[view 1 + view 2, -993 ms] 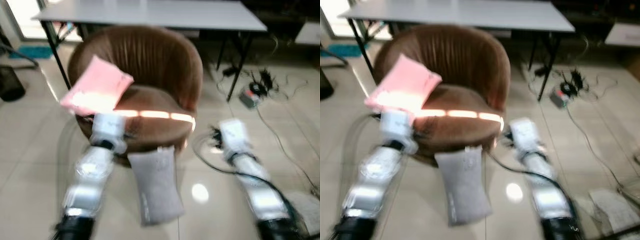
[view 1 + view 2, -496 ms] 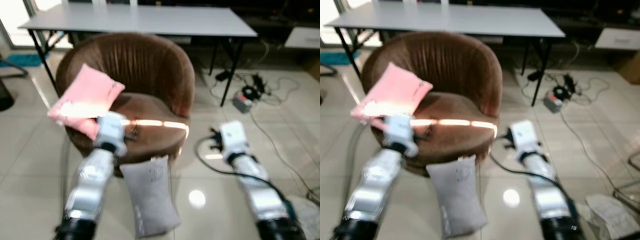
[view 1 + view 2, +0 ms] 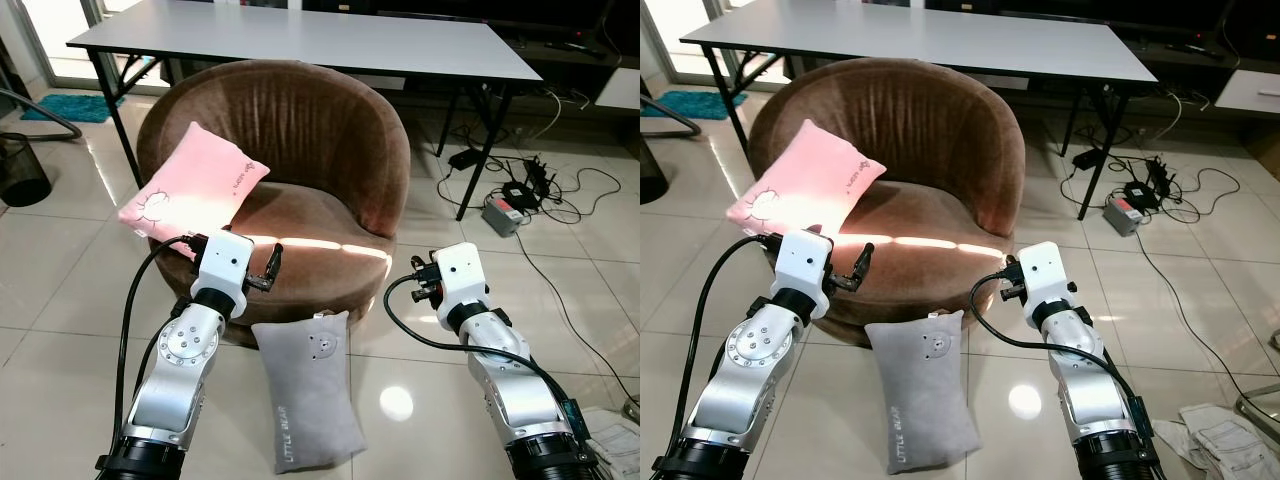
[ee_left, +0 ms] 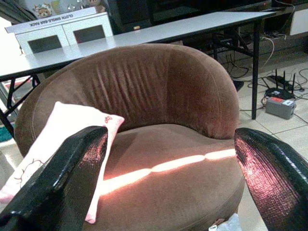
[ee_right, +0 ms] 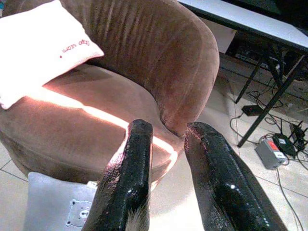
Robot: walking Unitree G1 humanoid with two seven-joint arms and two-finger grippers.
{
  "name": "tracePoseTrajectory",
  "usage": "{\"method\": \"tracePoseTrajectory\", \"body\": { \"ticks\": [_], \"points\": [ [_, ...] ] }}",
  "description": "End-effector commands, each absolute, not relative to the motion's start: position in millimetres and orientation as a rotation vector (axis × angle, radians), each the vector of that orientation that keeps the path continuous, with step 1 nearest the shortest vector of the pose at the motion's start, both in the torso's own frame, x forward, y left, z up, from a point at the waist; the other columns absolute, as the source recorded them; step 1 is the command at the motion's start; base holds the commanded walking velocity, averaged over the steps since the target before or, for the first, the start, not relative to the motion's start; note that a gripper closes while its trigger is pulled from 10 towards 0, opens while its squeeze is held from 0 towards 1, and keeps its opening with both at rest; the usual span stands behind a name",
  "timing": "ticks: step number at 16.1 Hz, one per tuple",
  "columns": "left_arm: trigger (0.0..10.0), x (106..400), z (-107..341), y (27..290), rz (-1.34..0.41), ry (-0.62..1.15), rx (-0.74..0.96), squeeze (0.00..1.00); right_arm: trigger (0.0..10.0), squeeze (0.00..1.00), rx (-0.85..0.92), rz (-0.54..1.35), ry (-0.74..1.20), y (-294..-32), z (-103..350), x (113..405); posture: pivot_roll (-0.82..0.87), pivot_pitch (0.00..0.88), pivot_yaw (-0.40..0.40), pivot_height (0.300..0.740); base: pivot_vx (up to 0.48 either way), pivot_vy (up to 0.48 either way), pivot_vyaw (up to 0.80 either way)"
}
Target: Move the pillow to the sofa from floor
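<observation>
A grey pillow [image 3: 308, 395] lies on the tiled floor, its top edge against the front of the brown round armchair [image 3: 300, 130]. A pink pillow [image 3: 193, 192] leans on the chair's left arm. My left gripper [image 4: 171, 137] is open with nothing between its fingers [image 3: 272, 262]; it hovers at the seat's front edge, just above the grey pillow's upper left corner. My right gripper [image 5: 168, 129] is shut and empty, held out to the right of the chair with its fingers [image 3: 1009, 285] pointing toward the seat. The grey pillow's corner [image 5: 57, 211] lies to its left.
A white table [image 3: 300, 40] stands behind the chair, its black legs beside it. Cables and a power strip [image 3: 500, 212] lie on the floor to the right. A black bin [image 3: 20, 170] stands at the left. Crumpled cloth [image 3: 1215, 425] lies at the lower right.
The head camera has shifted and the blur has gone. Both arms hold roughly the same pose, and neither pillow has moved.
</observation>
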State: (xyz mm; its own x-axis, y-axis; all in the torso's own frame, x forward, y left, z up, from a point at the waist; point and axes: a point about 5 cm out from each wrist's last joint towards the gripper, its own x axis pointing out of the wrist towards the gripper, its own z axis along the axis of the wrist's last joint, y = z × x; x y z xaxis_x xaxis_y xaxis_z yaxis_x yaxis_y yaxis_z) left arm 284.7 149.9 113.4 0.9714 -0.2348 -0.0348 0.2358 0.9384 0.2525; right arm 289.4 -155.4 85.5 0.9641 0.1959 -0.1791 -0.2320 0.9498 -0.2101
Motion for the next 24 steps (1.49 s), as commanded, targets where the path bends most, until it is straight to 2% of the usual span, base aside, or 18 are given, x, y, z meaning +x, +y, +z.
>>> {"method": "tracePoseTrajectory", "body": {
  "ticks": [1,12,24],
  "points": [
    [10.0,283.3,108.1,149.7,-0.242,0.023,0.261,0.00,10.0,0.00,-0.220,0.214,0.144,-157.3,88.3,288.3,-0.04,0.000,-0.041,0.702,0.000,0.000,0.00],
    [10.0,285.2,105.0,151.8,-0.207,0.031,0.216,0.00,10.0,0.00,-0.226,0.218,0.144,-156.0,88.9,286.5,-0.04,0.000,-0.041,0.609,0.000,0.000,0.00],
    [10.0,284.4,105.0,153.7,-0.185,0.022,0.194,0.00,10.0,0.00,-0.242,0.223,0.151,-156.2,89.0,286.2,-0.05,0.006,-0.052,0.609,0.045,0.000,0.00]
  ]
}}
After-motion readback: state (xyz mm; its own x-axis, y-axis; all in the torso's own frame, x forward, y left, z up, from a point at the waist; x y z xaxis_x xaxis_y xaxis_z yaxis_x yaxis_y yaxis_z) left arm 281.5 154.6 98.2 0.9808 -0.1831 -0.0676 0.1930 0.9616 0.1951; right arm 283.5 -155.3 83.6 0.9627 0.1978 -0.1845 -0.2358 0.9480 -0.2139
